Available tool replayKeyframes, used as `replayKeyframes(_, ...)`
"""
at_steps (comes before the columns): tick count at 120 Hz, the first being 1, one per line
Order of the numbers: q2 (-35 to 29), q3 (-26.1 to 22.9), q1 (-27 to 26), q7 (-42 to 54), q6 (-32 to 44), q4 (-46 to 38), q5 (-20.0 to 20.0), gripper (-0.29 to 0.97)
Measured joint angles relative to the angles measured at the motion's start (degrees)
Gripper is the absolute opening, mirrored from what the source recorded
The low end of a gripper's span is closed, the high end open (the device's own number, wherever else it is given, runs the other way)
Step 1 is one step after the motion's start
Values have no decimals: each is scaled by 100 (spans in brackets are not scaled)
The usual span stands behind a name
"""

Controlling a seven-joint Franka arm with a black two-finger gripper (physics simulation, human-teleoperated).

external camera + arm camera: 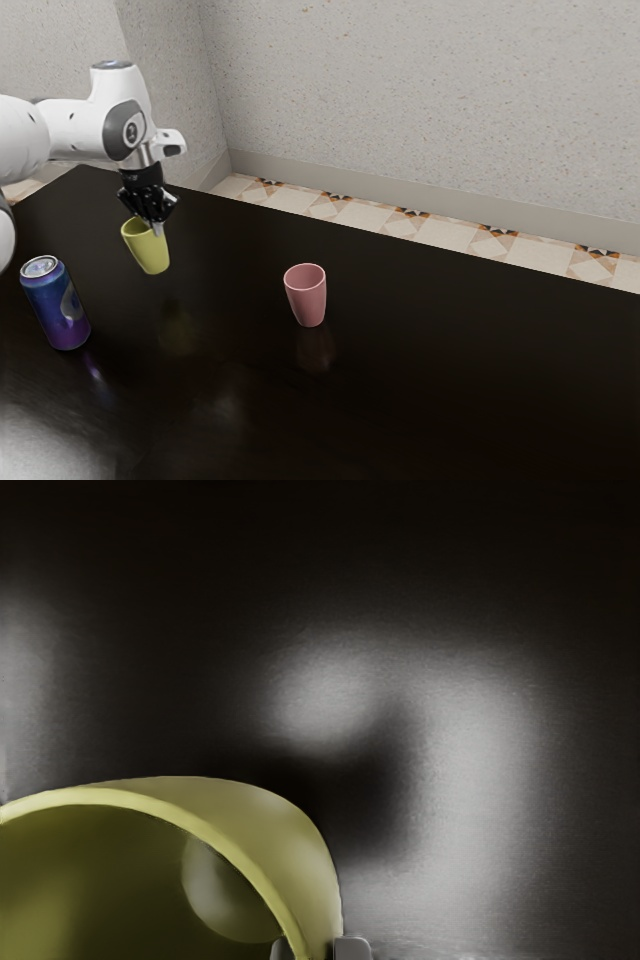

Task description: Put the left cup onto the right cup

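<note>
Yellow cup (147,250) aloft in clamped gripper (153,226), rim partly hidden.

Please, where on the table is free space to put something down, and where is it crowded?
The widest bare patch is the table to the exterior view's right of the pink cup. The stretch between the pink cup and the blue can is bare too. It is tightest by the can, where the yellow cup hangs nearby.
</note>
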Motion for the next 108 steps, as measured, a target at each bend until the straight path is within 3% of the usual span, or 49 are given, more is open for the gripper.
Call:
replayKeyframes(36, -995, 58, -670, -8, -244, -286, 244, -10)
replayKeyframes(108, -1672, 91, -2032, -14, -689, -574, 403, -11)
